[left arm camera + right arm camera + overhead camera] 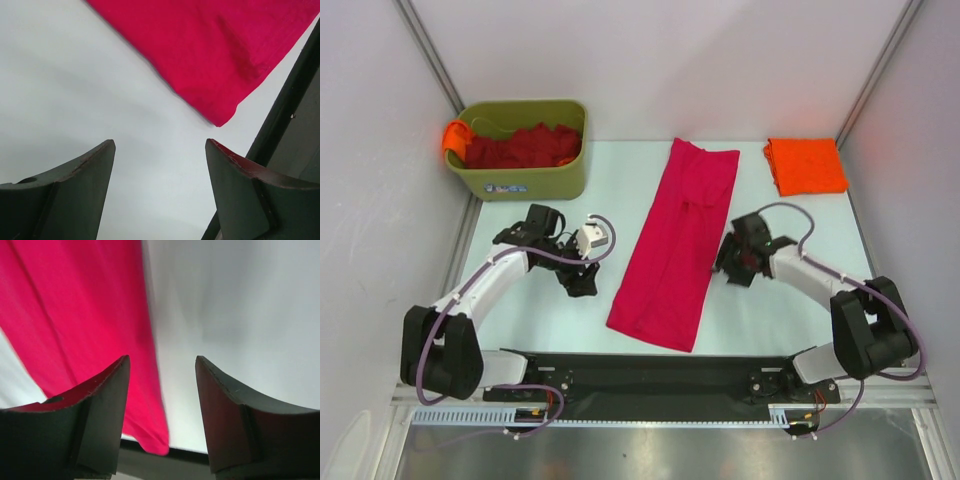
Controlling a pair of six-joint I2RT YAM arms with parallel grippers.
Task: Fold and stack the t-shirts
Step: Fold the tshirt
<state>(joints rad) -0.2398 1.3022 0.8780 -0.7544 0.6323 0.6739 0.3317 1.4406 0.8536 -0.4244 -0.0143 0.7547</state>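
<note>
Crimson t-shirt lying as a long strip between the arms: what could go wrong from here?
The t-shirt lies slanted, so folding it end to end may give a skewed packet that stacks badly on the orange shirt. The left tool and right tool stand open beside it; an edge pinch might catch only the top layer. Its near corner lies close to the black rail and could snag.

Blocked down the middle of the table (570, 320) by a long folded crimson-pink t-shirt (675, 245), far edge almost to near edge. Taken up at the far left corner by an olive-green bin (525, 178), at the far right corner by a folded orange t-shirt (805, 165). Free passage along the far edge between bin and crimson cloth. Narrowed on both sides of the strip by left gripper (584, 284) and right gripper (728, 270), jaws apart, just beside it.
</note>
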